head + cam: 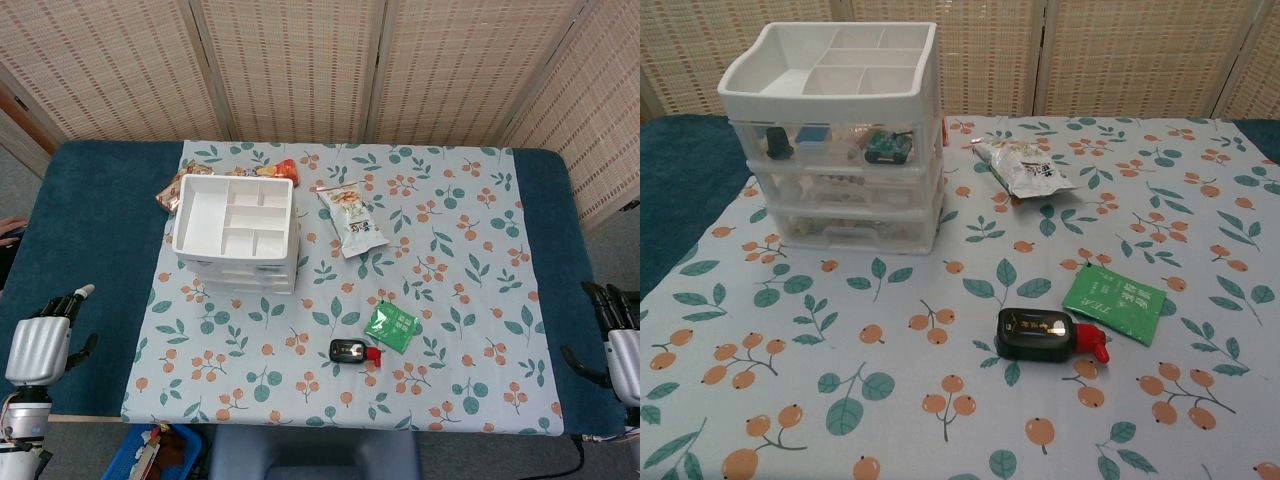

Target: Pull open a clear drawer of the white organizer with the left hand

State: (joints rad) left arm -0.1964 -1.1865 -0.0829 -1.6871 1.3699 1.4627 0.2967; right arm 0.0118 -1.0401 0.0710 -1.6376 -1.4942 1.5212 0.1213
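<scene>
The white organizer (pixel 236 230) stands left of centre on the floral cloth, its divided top tray empty. In the chest view the organizer (pixel 835 135) shows three clear drawers stacked, all pushed in, with small items visible inside. My left hand (pixel 42 340) hangs at the table's front left edge, well short of the organizer, fingers apart and holding nothing. My right hand (pixel 618 340) sits at the front right edge, fingers apart and empty. Neither hand shows in the chest view.
A snack packet (pixel 352 220) lies right of the organizer and an orange packet (pixel 278 169) behind it. A green tea sachet (pixel 391 326) and a black bottle with a red cap (pixel 352 351) lie near the front. A folding screen stands behind the table.
</scene>
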